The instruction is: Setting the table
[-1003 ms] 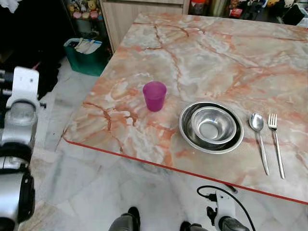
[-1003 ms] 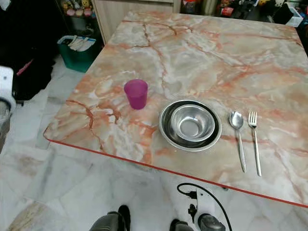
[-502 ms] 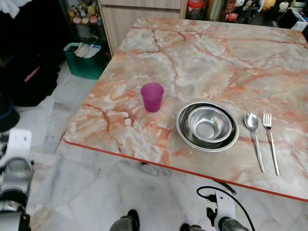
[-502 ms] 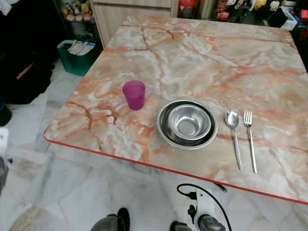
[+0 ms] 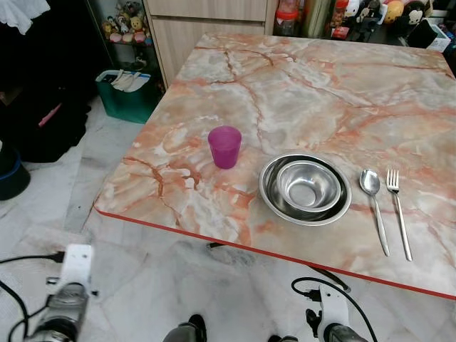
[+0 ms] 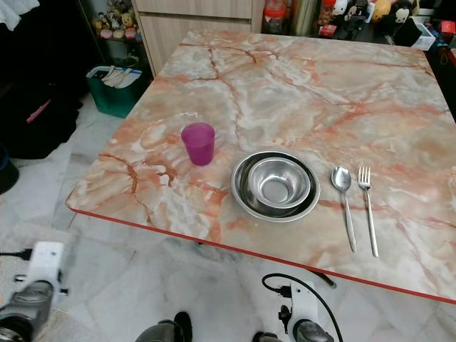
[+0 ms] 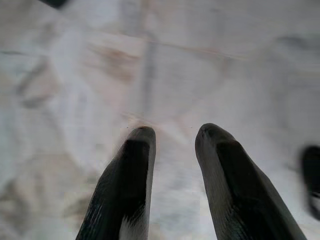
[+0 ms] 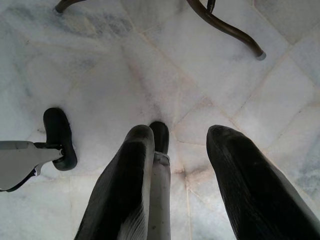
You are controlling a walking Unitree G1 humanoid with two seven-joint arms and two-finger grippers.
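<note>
Since the earlier frames the left arm has dropped from the left edge of the picture to the lower left corner, and the whole view has tilted up a little, so more of the far desk edge shows; the things on the desk (image 5: 299, 78) keep their places relative to one another. Near the front edge, a purple cup (image 5: 225, 147) stands upright at centre left. Close by to its right, 2 nested steel bowls (image 5: 305, 187) sit at centre, the smaller inside the larger. Just beside them on the right lie a spoon (image 5: 373, 205) and then a fork (image 5: 397, 212), side by side and not touching.

Both arms hang low over the marble floor (image 5: 142, 285). Jaws of the left gripper (image 7: 172, 150) stand a little apart and hold nothing; jaws of the right gripper (image 8: 180, 165) stand wider apart, likewise empty.

Judging by this layout, 1 place looks fully set: cup, bowls, spoon and fork are all down. Little or nothing seems left, unless more places are wanted
</note>
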